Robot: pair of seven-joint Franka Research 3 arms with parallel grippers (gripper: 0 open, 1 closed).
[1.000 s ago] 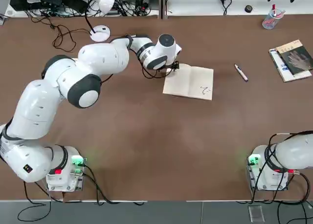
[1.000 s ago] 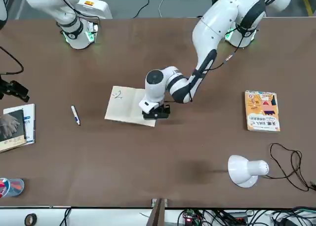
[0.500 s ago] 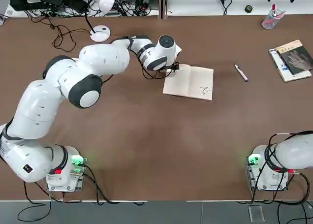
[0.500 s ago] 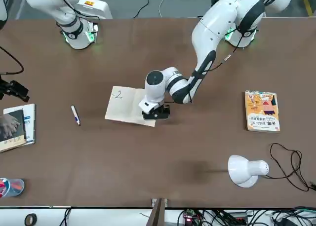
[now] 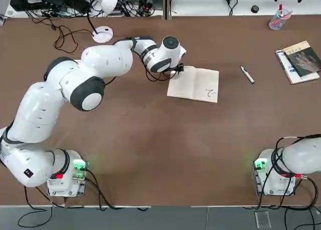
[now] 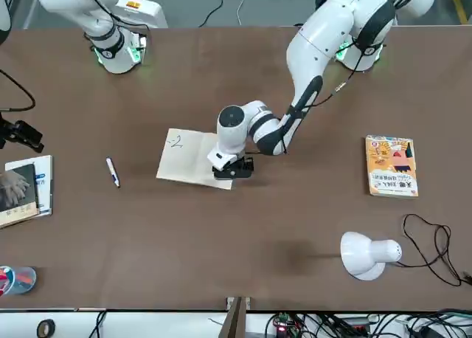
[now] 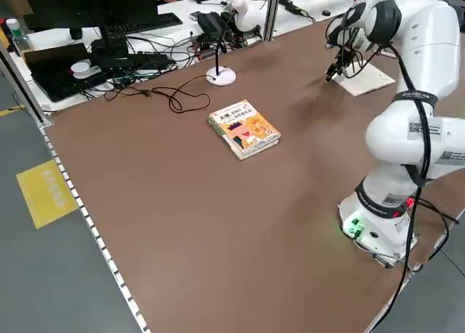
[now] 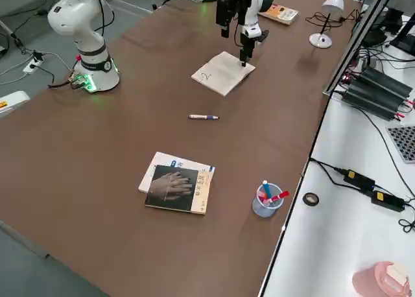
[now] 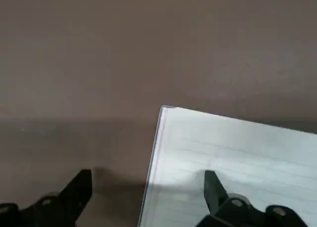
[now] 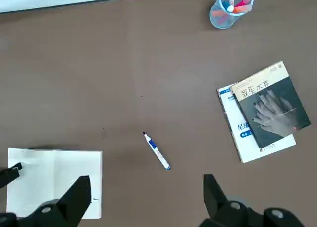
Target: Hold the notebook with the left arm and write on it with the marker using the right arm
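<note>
The cream notebook [image 5: 194, 84] lies open on the brown table, with small dark scribbles on its right page. My left arm reaches to its far left corner. The left gripper [image 9: 148, 187] is open and held low, straddling the notebook's [image 9: 237, 157] left edge: one finger [image 9: 214, 185] is over the page, the other over bare table. The marker [image 5: 247, 74] lies loose on the table to the right of the notebook. My right arm [image 5: 296, 157] is held out high over the table. The right gripper [image 10: 147, 187] is open and empty, high above the marker [image 10: 157, 151].
A dark-covered book on white papers [image 5: 301, 61] lies at the far right, with a cup of pens [image 5: 277, 20] beyond it. An orange illustrated book [image 6: 391, 165] and a white desk lamp [image 6: 366, 254] with its cable sit on the left arm's side.
</note>
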